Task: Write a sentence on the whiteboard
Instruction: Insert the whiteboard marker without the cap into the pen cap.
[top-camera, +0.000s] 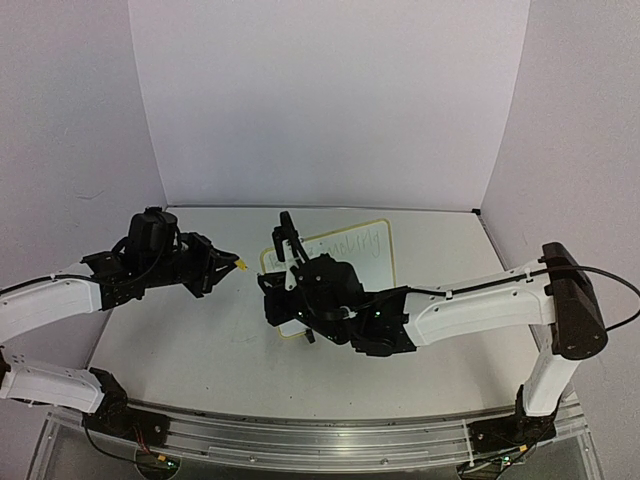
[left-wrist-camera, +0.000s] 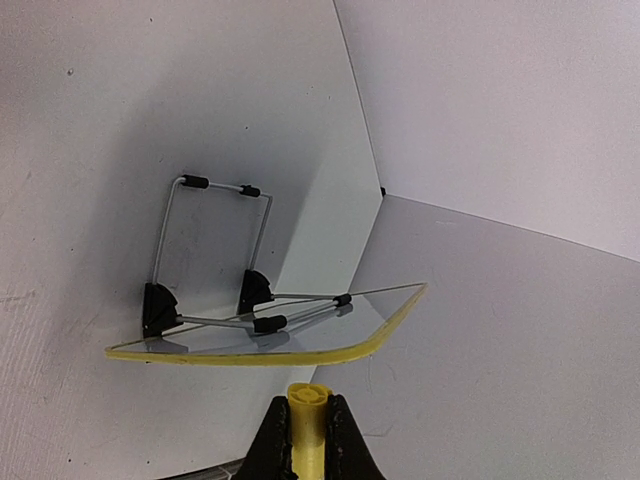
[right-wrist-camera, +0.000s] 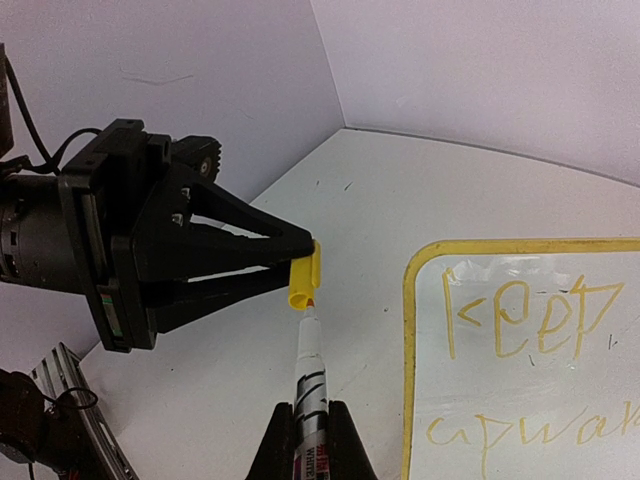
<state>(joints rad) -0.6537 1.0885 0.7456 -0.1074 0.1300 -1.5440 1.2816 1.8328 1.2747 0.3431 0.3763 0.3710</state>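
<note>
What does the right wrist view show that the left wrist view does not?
Right wrist only: the yellow sentence and the marker in the right end effector. Left wrist only: the whiteboard's wire stand and black feet. Both: its yellow rim and the yellow cap pinched by the left end effector.

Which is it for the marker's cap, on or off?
Off. The left gripper holds the cap alone; the right gripper holds the marker, and the top view shows a gap between them.
</note>
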